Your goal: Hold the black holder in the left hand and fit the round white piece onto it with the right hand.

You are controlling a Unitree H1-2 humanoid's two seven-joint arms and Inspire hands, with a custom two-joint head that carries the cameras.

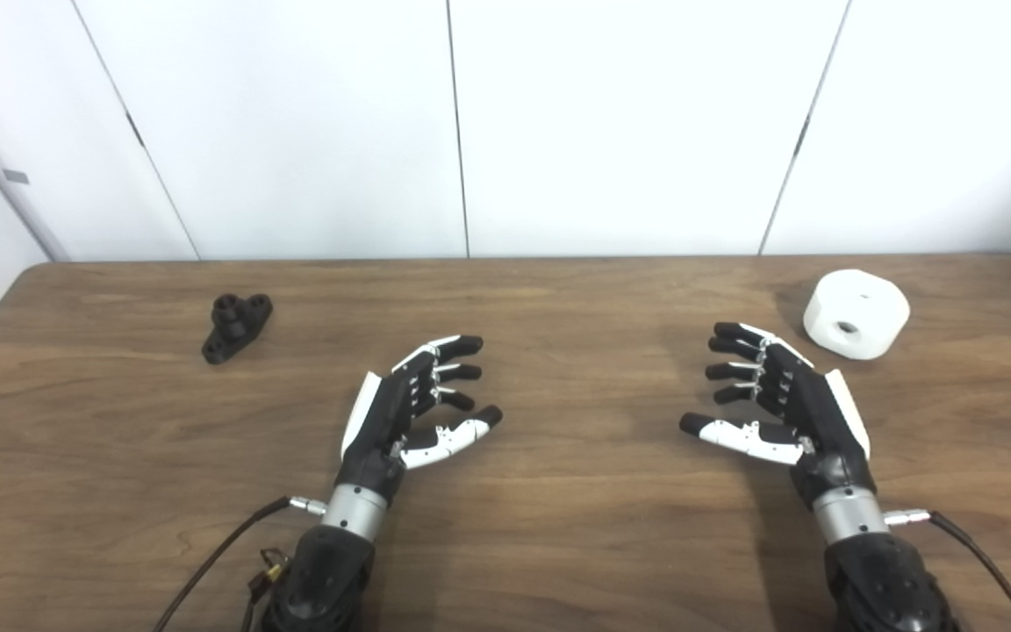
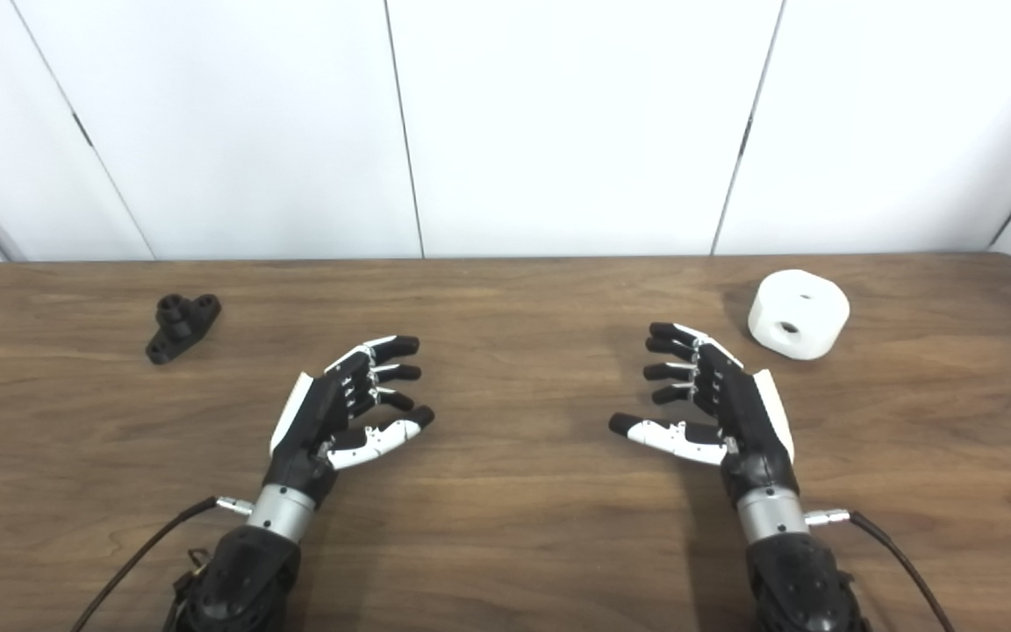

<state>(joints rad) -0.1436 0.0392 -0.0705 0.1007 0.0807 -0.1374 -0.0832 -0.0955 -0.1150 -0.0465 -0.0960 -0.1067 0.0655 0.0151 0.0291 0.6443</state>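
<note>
Black holder [image 1: 236, 326] lies well up and left of my left hand [image 1: 409, 408] — the round white piece [image 1: 856, 313] sits just beyond my right hand [image 1: 777, 399]. Both hands are spread wide, holding nothing. My worry: the small, lumpy holder may skid or twist as the fingers close — spoiling alignment.

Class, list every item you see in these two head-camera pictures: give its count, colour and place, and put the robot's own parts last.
Black holder: one, black, far left of the table, lying apart from both hands.
Round white piece: one, white, hole in its side, far right, just beyond the right hand.
Table: one, brown wood grain, filling the lower picture.
Wall panels: white, behind the table.
Left hand: one, black and white, open, centre-left, holding nothing.
Right hand: one, black and white, open, centre-right, holding nothing.
</note>
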